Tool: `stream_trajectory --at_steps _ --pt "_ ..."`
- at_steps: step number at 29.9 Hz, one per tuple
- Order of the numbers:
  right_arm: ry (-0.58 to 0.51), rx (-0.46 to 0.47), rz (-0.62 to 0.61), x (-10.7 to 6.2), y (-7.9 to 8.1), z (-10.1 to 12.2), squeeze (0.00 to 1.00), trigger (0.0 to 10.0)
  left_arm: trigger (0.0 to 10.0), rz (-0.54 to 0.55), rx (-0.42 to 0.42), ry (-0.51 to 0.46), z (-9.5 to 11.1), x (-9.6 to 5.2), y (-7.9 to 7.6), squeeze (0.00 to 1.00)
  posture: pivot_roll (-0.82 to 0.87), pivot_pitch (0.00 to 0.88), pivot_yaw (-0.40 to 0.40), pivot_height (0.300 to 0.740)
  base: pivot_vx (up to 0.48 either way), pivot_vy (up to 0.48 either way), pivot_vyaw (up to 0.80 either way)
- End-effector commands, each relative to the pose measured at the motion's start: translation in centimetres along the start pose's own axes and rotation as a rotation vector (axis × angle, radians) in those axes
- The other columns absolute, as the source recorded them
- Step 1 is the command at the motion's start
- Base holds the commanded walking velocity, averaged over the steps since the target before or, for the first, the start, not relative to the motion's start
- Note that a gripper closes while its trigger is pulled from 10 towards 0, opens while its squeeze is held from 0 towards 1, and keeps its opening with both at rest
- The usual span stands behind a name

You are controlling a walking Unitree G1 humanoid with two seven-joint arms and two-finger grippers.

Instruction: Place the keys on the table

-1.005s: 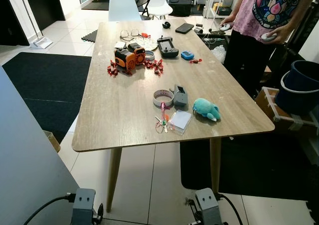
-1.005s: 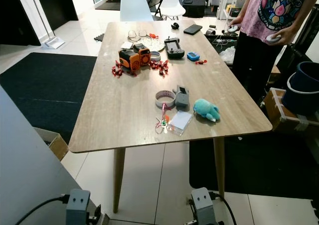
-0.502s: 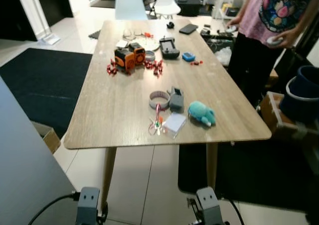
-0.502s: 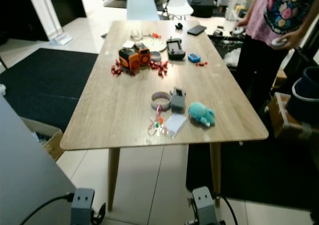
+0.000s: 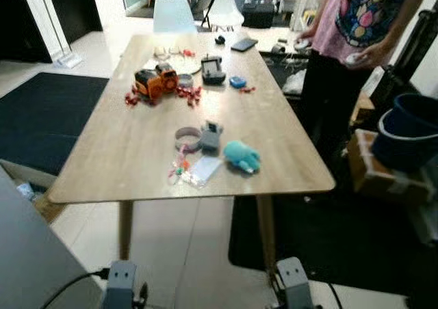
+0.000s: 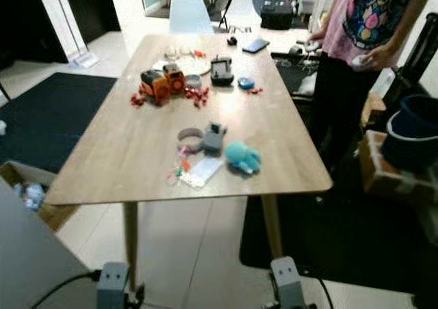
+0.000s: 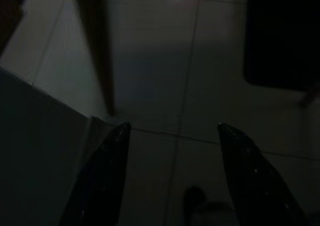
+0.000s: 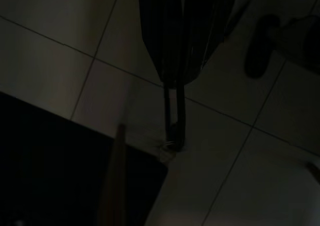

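Observation:
The keys (image 5: 179, 169), with pink and green tags, lie on the wooden table (image 5: 123, 152) near its front edge, beside a clear plastic card (image 5: 202, 171). Both arms hang low in front of the table, their wrists (image 5: 120, 286) (image 5: 293, 281) at the bottom of the eye views. In the left wrist view my left gripper (image 7: 172, 131) is open over dim floor tiles, with nothing between its fingers (image 7: 105, 171). My right gripper (image 8: 174, 136) is shut, its fingers closed on something thin and dark above the tiles.
A tape roll (image 5: 186, 139), grey device (image 5: 210, 136) and teal plush (image 5: 241, 156) sit behind the keys; an orange toy (image 5: 154, 82) lies farther back. A person (image 5: 349, 22) stands at the table's right side. A dark bucket (image 5: 404, 131) is at right, a grey panel (image 5: 27, 254) at lower left.
The whole picture has shifted: the camera moved, so the table now sits farther left but about as near as before. The keys and other items stay put on the table.

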State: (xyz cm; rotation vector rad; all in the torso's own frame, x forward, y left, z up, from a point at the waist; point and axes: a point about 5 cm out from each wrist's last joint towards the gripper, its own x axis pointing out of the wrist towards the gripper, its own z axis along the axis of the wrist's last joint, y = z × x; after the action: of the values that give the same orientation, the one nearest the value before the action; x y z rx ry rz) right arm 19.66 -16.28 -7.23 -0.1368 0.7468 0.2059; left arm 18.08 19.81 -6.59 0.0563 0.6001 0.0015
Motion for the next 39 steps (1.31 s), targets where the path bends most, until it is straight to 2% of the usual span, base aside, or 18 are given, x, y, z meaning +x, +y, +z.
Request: stream_trajectory --at_steps 1,16,20,24,33,39 --pt "0.017 0.008 0.006 -0.1 0.4 -0.4 0.0 10.0 10.0 0.015 0.001 0.023 -0.4 -0.2 0.5 0.0 0.1 0.071 -0.007 0.74 0.0 0.0 0.0" --pt "0.02 0.001 -0.003 -0.2 -0.1 -0.5 0.0 10.0 10.0 0.003 0.034 0.029 -0.4 -0.1 0.4 0.0 0.09 0.066 -0.011 0.74 0.0 0.0 0.0" --pt "0.02 -0.001 -0.003 -0.2 -0.2 -0.5 0.0 10.0 10.0 -0.001 0.047 0.039 -0.5 -0.1 0.2 0.0 0.09 0.064 -0.01 0.74 0.0 -0.447 0.0" --pt "0.017 -0.001 -0.01 -0.2 -0.3 -0.5 0.0 10.0 10.0 0.015 0.012 0.058 -0.8 -0.2 0.2 0.0 0.09 0.061 -0.009 0.74 0.0 0.0 0.0" --pt "0.019 0.006 -0.025 -0.3 -0.7 -0.6 0.0 10.0 10.0 0.008 0.017 0.048 -0.7 -0.2 0.1 0.0 0.09 0.057 -0.008 0.74 0.0 0.0 0.0" --pt "0.01 0.069 -0.147 -0.9 -3.4 -0.9 0.0 10.0 10.0 0.007 0.027 0.024 -0.3 -0.1 0.4 0.0 0.09 0.051 -0.008 0.74 0.0 0.0 0.0"
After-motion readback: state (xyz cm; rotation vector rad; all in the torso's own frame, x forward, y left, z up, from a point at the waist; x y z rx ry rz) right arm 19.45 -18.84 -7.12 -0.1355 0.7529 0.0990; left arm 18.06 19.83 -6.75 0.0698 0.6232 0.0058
